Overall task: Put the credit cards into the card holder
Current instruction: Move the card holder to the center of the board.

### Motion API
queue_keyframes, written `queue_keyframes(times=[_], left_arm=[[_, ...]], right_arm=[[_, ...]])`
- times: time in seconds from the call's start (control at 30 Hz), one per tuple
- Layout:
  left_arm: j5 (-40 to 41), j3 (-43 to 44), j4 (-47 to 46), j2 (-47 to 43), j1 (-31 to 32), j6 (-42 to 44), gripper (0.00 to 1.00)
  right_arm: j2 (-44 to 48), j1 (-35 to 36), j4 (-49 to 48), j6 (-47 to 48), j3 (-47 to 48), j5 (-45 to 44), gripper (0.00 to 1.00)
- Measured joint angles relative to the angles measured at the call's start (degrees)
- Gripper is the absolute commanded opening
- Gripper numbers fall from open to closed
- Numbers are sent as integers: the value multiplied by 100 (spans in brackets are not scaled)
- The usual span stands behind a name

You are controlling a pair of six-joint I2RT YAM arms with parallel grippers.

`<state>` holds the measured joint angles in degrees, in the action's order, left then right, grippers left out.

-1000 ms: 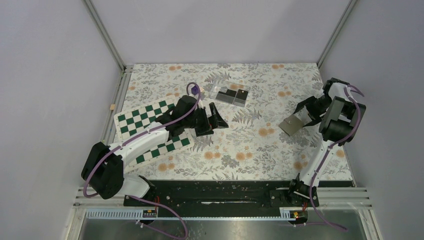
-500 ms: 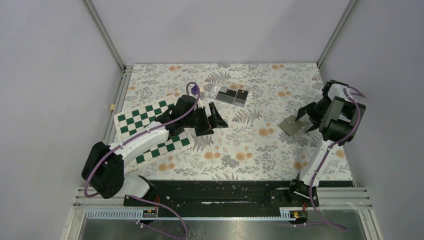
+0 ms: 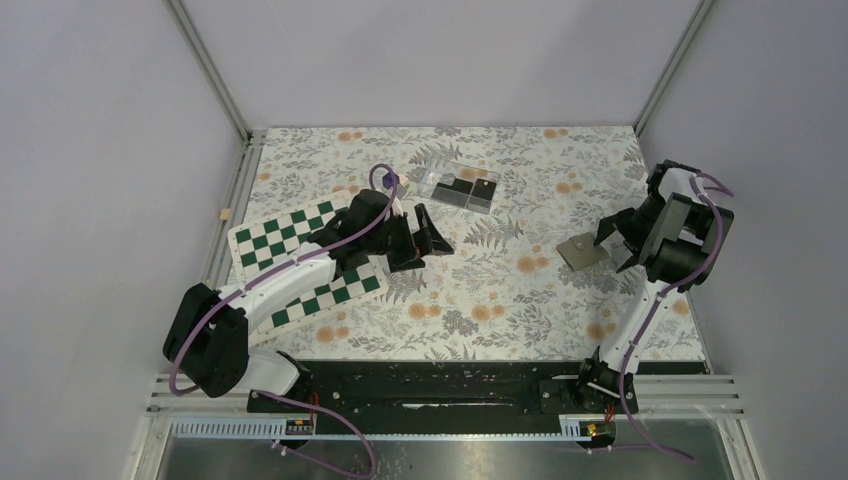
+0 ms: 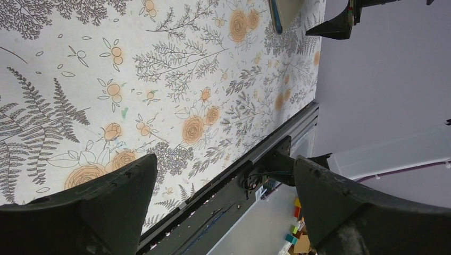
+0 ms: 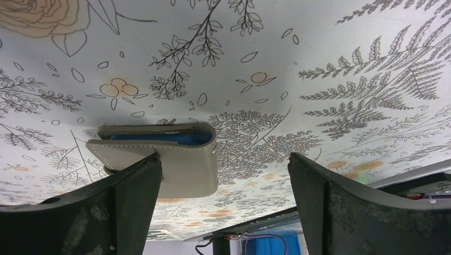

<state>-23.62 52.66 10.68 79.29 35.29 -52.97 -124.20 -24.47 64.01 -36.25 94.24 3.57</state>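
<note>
Our right gripper (image 5: 222, 159), just beside the flat grey-brown folding card holder (image 5: 186, 172), and left gripper (image 4: 220, 162) gape empty. We should pinch only its top cover.

Lab test cell, aluminium frame (image 3: 205, 65), plain panels (image 3: 440, 60)

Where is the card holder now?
The card holder lies on the right side of the table in the top view, before the open right gripper.
</note>
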Motion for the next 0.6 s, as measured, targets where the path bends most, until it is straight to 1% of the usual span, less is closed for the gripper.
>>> queue_keyframes(times=[0.27,0.6], left_arm=[[-24,-2,-2,0,-33,0,99],[-66,-68,-20,0,-37,0,99]], right_arm=[[81,-20,-203,-31,-72,61,93],[236,-92,-433,-227,-146,195,88]])
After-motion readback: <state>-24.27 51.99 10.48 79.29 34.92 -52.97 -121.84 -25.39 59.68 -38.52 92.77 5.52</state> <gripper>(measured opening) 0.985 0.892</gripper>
